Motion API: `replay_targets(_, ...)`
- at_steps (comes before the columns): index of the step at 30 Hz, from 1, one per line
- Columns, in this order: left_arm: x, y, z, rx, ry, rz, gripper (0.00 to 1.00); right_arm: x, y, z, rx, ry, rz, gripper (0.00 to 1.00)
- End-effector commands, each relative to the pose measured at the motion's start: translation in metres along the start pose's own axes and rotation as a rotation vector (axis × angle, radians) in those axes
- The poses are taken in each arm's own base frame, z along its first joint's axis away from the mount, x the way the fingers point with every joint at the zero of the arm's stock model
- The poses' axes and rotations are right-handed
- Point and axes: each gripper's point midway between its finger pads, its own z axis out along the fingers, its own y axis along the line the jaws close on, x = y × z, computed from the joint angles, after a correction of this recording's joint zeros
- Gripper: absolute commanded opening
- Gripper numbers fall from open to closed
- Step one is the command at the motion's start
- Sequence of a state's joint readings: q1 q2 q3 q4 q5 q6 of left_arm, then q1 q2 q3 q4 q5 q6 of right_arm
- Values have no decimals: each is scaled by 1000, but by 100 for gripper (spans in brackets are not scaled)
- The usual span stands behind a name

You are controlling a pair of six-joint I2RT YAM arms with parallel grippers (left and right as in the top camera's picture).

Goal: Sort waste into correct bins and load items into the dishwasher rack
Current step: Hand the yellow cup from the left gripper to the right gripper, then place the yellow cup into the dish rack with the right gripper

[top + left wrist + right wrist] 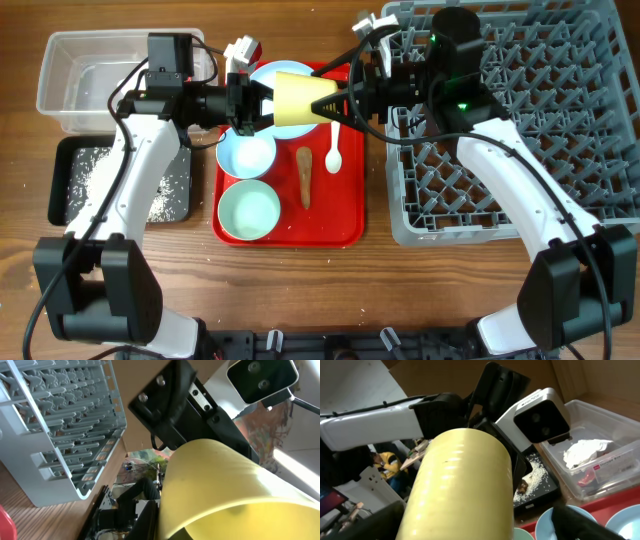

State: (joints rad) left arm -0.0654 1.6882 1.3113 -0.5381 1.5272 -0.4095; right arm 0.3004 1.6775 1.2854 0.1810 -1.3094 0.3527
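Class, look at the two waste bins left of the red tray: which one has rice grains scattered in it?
The black tray, nearer the front edge; the clear tub behind it holds tissue and a wrapper.

Overhead looks straight down; wrist cameras face each other, very close, seemingly sharing yellow cup (pixel 296 103) between them.

You'll find a legible label, 'Storage Box', on the clear tub in the right wrist view. The wrapper (pixel 592 474) in the tub (pixel 620 425) shows red and white print, too blurred to read.
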Motion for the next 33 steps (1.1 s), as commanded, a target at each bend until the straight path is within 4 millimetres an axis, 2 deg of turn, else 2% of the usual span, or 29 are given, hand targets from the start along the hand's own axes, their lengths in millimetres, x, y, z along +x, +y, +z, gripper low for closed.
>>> replay_targets(1, 4, -18, 1, 36, 20, 47, 4, 0, 2, 3, -21, 9, 24, 81)
replay_targets(2, 4, -18, 1, 36, 20, 46, 4, 1, 3, 3, -30, 14, 30, 78)
replay_targets(11, 3, -17, 1, 32, 18, 47, 4, 9, 5, 3, -52, 37, 77, 78)
replay_targets(13, 3, -17, 1, 32, 18, 47, 4, 9, 5, 3, -52, 38, 79, 70)
replay_targets(14, 3, -17, 1, 28, 16, 47, 6, 9, 5, 3, -52, 38, 79, 65)
replay_targets(15, 3, -16, 1, 25, 15, 47, 13, 9, 5, 3, -51, 37, 79, 62)
replay_targets(17, 2, -16, 1, 23, 13, 47, 19, 8, 3, 0, -45, 33, 81, 61)
replay_targets(21, 2, -16, 1, 23, 13, 46, 21, 0, -10, -24, 3, -3, 111, 59)
replay_targets(25, 1, -14, 1, 12, 7, 50, 23, -10, -38, -76, 116, -80, 180, 60)
replay_targets(28, -12, 10, -1, -128, -66, 49, 26, -2, -67, -121, 270, -143, 320, 60)
replay_targets(31, -30, 62, -18, -437, -197, 42, 28, 22, -82, -141, 469, -132, 425, 60)
replay_targets(32, -32, 87, -32, -595, -248, -3, 28, 32, -83, -148, 572, -111, 459, 61)
replay_targets(33, -32, 101, -42, -689, -274, -27, 28, 39, -81, -154, 649, -94, 480, 61)
